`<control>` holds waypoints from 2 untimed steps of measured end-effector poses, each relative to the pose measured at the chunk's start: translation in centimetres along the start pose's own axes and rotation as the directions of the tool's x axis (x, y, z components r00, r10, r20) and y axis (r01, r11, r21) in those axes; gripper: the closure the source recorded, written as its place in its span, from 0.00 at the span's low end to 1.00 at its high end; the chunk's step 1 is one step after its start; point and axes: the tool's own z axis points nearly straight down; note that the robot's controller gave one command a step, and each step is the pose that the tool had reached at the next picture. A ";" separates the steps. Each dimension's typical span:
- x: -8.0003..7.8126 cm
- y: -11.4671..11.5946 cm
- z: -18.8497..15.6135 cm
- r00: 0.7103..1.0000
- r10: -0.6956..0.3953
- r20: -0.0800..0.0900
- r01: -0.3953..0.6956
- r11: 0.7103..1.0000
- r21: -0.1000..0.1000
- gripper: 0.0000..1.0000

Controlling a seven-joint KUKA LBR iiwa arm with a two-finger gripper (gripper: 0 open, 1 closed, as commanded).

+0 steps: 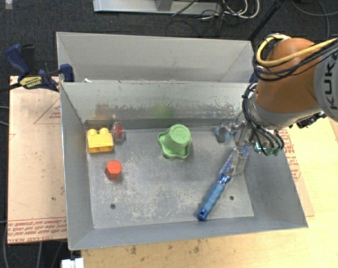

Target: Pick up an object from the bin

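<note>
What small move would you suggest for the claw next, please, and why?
Probably ease straight down a little: the claw sits over the upper end of the blue stick, which lies slanted by the right wall of the bin, apart from the green cup.

So the arm comes in from the right, orange-covered wrist looped with yellow and black cables, and the gripper hangs below it, angled down-left.

Yellow toy brick by the bin's left wall, towards the back; small red-topped item just beside it; red block nearer the front, apart; green cup-shaped piece mid-floor, towards the back wall.
</note>
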 end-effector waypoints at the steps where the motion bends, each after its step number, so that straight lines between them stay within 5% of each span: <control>1: 4.0 -2.6 13.9 0.953 -0.305 0.000 0.305 0.953 -0.001 0.00; 2: 3.7 -2.5 13.5 0.952 -0.307 0.008 0.307 0.952 0.002 1.00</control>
